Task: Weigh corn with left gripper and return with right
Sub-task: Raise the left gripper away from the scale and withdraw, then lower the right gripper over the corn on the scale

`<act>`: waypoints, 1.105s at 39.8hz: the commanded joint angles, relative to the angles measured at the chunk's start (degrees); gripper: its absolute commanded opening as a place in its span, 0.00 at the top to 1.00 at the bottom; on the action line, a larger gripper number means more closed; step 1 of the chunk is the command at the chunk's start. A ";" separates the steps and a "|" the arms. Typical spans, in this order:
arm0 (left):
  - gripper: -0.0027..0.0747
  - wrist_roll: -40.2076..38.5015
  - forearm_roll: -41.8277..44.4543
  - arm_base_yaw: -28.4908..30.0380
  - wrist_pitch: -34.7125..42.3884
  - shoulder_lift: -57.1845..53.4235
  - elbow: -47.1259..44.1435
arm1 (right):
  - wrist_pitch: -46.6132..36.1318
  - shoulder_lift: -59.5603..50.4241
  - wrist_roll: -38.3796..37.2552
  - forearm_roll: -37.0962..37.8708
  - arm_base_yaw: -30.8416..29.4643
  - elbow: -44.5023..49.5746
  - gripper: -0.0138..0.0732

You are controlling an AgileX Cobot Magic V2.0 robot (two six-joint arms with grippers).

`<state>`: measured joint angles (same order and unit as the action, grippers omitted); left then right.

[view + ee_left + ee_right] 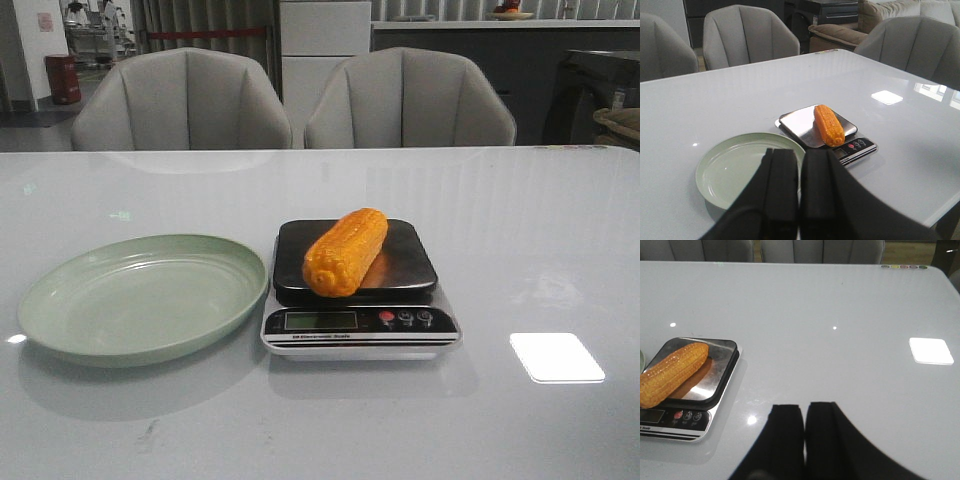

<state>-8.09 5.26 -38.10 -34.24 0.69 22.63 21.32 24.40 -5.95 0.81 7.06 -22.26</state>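
The orange-yellow corn (346,251) lies on the dark pan of a small kitchen scale (360,331) at the table's middle. It also shows in the left wrist view (829,125) and the right wrist view (671,371). A pale green plate (60,310) sits left of the scale, with nothing on it. Neither gripper shows in the front view. My left gripper (800,155) is shut and empty, held above the plate's near side (710,185). My right gripper (804,410) is partly open and empty, over bare table to the right of the scale (695,425).
Two grey chairs (185,100) stand behind the table's far edge. A bright light patch (556,356) reflects on the glossy white table right of the scale. A sofa and dark cabinets stand beyond the table.
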 commanded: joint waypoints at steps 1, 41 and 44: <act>0.82 -0.07 0.12 -0.11 4.60 0.66 1.35 | -3.35 1.59 -0.03 -1.25 -0.13 -2.03 0.61; 0.82 -0.07 0.12 -0.11 4.60 0.66 1.35 | 24.61 63.05 -20.36 4.21 22.35 -54.86 0.16; 0.82 -0.07 0.12 -0.11 4.60 0.66 1.35 | 30.30 68.37 -28.11 9.28 23.80 -60.47 0.16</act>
<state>-8.09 5.26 -38.10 -34.24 0.69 22.63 48.12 90.62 -26.36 4.22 29.73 -76.47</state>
